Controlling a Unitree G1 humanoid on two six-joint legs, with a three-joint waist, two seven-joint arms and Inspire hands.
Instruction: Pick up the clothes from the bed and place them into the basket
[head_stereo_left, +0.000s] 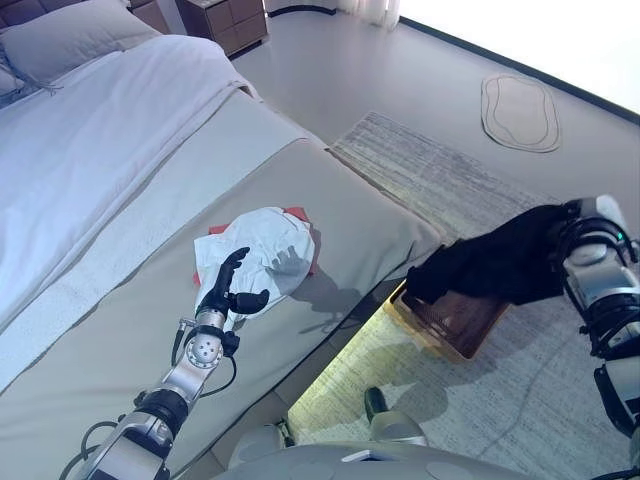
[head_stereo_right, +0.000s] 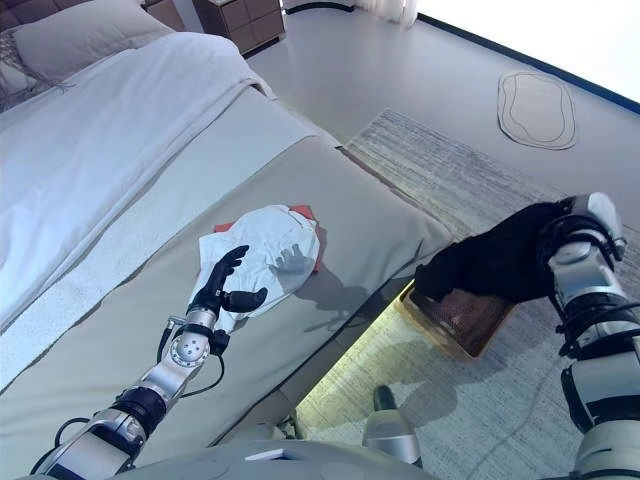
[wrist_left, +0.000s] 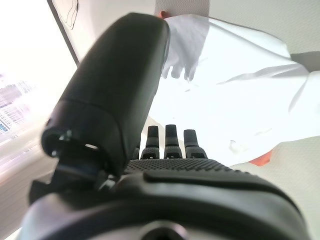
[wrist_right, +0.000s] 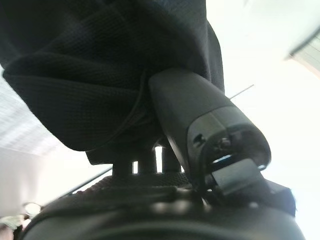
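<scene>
Left robot hand (head_stereo_left: 232, 290) hovers at white garment (head_stereo_left: 262, 252) (atop red one (head_stereo_left: 298, 214)).

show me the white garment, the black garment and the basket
white garment (head_stereo_left: 268, 250), left eye view, middle of the crumpled cloth
black garment (head_stereo_left: 500, 262), left eye view, middle of the hanging cloth
basket (head_stereo_left: 462, 322), left eye view, inner wall

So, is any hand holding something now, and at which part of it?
The right hand pinches the black garment by its upper bunched end, over the basket. The left hand holds nothing.
</scene>
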